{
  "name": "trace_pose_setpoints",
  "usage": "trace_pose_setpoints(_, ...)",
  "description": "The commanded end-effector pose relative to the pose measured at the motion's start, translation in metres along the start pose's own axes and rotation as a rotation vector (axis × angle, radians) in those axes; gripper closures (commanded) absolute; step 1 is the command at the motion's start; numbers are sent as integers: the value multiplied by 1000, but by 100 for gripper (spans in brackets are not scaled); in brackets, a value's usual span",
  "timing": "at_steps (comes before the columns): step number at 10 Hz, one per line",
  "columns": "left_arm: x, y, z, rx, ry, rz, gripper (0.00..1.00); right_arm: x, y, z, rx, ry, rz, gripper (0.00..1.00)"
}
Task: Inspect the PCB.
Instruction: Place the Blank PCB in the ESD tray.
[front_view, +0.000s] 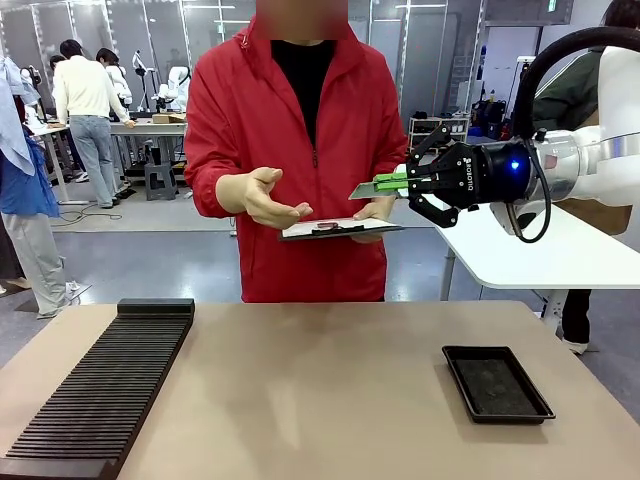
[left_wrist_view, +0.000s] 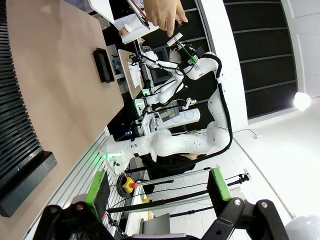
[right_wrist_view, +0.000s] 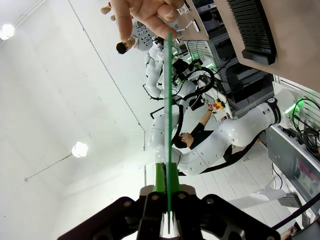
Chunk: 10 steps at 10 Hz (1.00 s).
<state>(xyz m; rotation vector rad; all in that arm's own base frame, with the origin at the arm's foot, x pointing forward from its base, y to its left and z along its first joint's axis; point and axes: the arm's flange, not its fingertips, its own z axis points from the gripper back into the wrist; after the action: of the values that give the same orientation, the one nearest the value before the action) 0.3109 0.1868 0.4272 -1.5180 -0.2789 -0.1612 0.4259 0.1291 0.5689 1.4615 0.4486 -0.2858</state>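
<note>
Right gripper (front_view: 392, 183) is clamped on the PCB (front_view: 362, 189), held flat, long axis pointing left at the person (front_view: 300, 150); their clipboard hand (front_view: 378, 209) is just underneath.

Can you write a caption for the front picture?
The right claw grips the green PCB beside a person holding a clipboard.

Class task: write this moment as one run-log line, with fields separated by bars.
right gripper: shut on PCB, held out toward person | left gripper: open, holding nothing
</note>
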Motion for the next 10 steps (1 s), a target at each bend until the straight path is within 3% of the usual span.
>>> trace_pose_setpoints(1, 0, -3, 0, 4, 2, 1, 0, -10, 2, 2, -37, 27, 39, 97)
trace_pose_setpoints(5, 0, -3, 0, 4, 2, 1, 0, -36, -11, 49, -103, -24, 143, 97)
trace_pose_setpoints(6, 0, -3, 0, 4, 2, 1, 0, -44, -9, 72, -162, -18, 209, 97)
trace_pose_setpoints(8, 0, -3, 0, 4, 2, 1, 0, -50, -13, 109, -286, -106, 278, 97)
trace_pose_setpoints(10, 0, -3, 0, 4, 2, 1, 0, -54, -25, 136, -466, -82, 338, 97)
